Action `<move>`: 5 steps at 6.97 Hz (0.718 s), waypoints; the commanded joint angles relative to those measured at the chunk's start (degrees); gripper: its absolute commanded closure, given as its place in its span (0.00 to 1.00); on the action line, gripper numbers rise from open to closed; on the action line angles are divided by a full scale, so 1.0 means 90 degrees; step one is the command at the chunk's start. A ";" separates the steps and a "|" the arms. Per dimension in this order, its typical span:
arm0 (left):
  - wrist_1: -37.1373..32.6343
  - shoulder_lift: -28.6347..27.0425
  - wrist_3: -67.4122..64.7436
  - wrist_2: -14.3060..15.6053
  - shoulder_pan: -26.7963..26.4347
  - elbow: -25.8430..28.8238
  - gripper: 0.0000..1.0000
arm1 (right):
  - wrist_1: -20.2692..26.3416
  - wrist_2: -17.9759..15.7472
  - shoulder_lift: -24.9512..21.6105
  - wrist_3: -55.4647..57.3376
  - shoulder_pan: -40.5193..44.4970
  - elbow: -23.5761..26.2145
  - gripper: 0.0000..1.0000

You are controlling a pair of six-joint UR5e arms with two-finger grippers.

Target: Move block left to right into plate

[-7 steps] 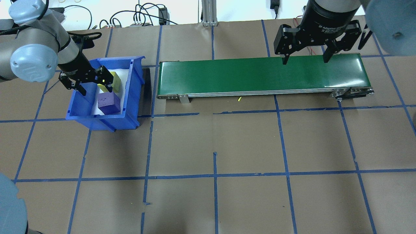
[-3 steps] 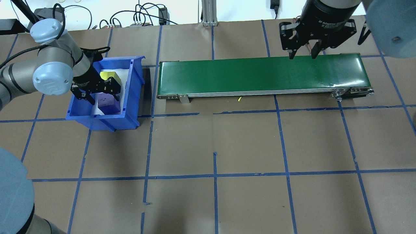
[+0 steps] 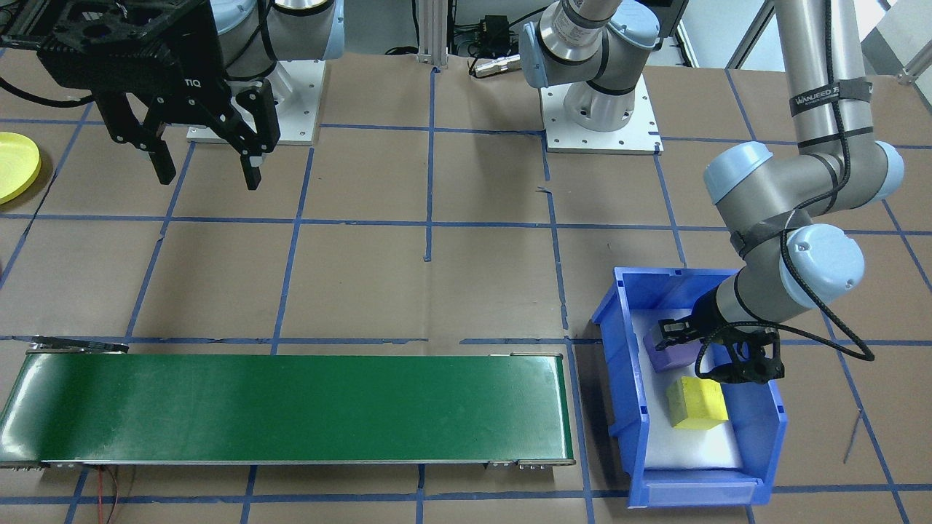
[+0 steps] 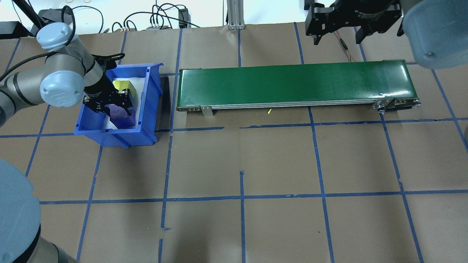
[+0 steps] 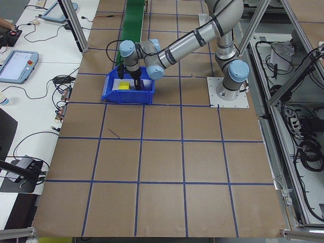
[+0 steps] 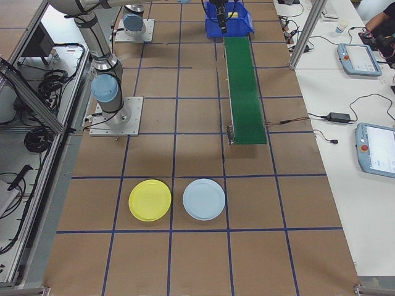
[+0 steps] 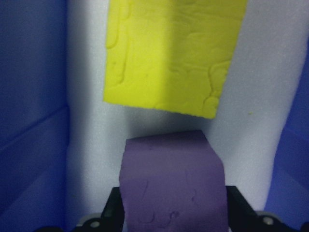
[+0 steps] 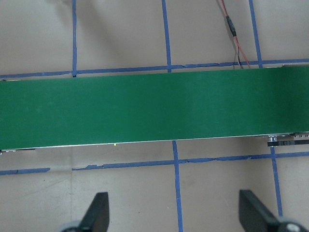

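Since my left wrist camera looks straight down between the fingers (image 7: 115, 208), I can see them standing on either side of the purple block (image 7: 171, 181), closed against the cube. The left gripper (image 4: 109, 106) sits low inside the blue bin (image 4: 150, 95), over the purple block, which lies on the white liner (image 7: 87, 145) in the half of the bin nearer the robot's base (the front-facing view shows that best). The yellow block (image 3: 697, 402) lies just beyond it in the same bin, close by but with a strip of liner showing between the two. Outward from there, the green conveyor belt (image 4: 292, 84) runs across the table from beside the bin toward my right arm. The right gripper (image 3: 200, 164) hangs in the air near the belt's far end with its fingers wide apart and nothing between them; its wrist camera looks down on bare belt and taped paper. The yellow plate (image 6: 150, 200) rests on the table well apart from the bin, past the belt's end on the robot's right, with a pale blue plate (image 6: 204, 199) just beside it.
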 commanded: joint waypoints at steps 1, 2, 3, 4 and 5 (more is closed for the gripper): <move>-0.0084 0.0303 -0.0030 0.0012 -0.0011 0.0104 0.97 | 0.0283 0.0022 0.0012 0.0014 -0.0051 0.0005 0.22; -0.0964 0.0643 -0.0030 0.0002 -0.0040 0.0442 0.97 | 0.0489 0.0138 0.0002 0.0014 -0.0052 -0.0005 0.33; -0.1669 0.0879 -0.0030 -0.0017 -0.0127 0.0804 0.97 | 0.0375 0.0149 0.0022 0.0024 -0.0061 0.0005 0.12; -0.1869 0.0949 -0.0030 -0.0008 -0.0370 0.1088 0.97 | 0.0297 0.0168 0.0012 0.0024 -0.0071 0.0015 0.12; -0.2094 0.1017 -0.0050 0.0022 -0.0720 0.1467 0.97 | 0.0528 0.0149 0.0012 0.0024 -0.0110 0.0034 0.23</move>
